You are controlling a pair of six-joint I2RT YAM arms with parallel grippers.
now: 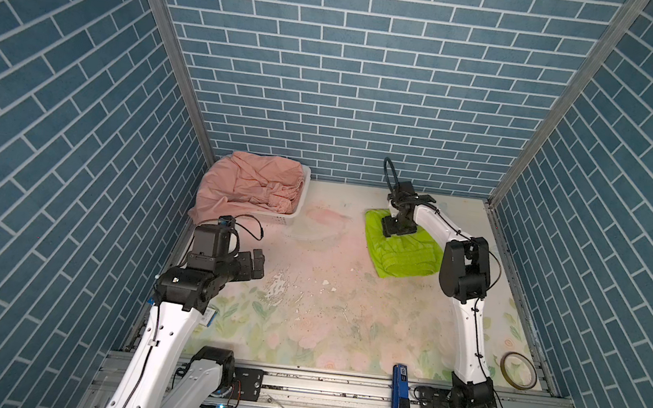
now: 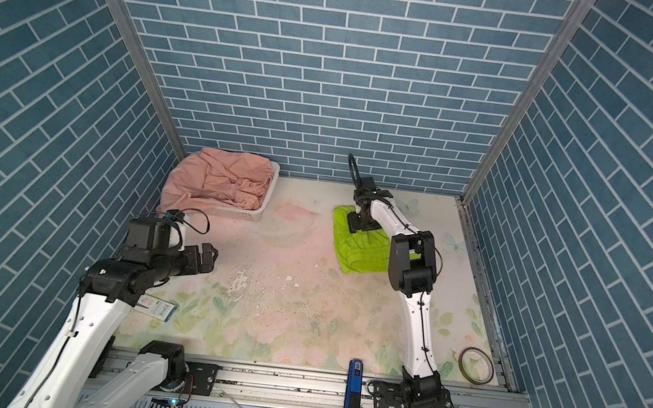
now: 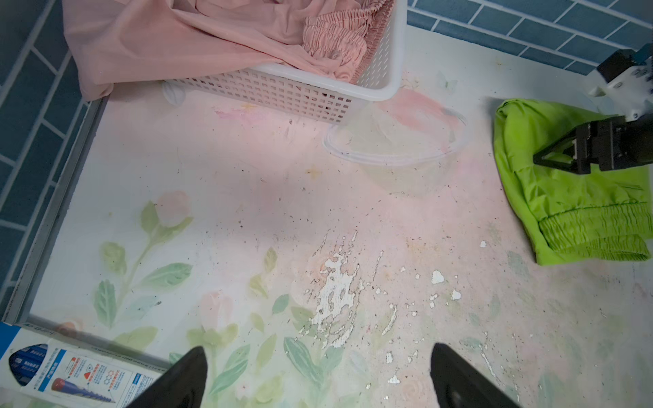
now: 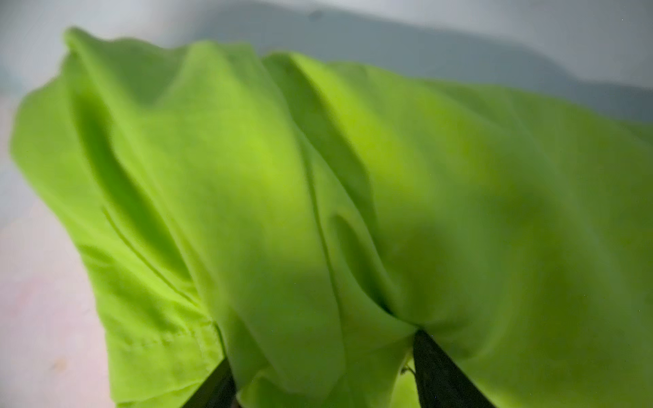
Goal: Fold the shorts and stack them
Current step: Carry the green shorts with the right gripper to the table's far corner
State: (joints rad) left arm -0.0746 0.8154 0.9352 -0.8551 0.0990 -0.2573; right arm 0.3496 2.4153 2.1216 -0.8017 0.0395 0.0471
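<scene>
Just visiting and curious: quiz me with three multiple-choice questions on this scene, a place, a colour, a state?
1. Where are the pink shorts? A. in the white basket B. flat on the table C. on an arm
2. The shorts under the right arm are: A. blue B. lime green C. white
3. The left arm's jaws are: A. shut on cloth B. open, empty C. gripping the basket
A: they heap inside, spilling over its side. B: bright green in every view. B: they stand wide apart, nothing between them.
</scene>
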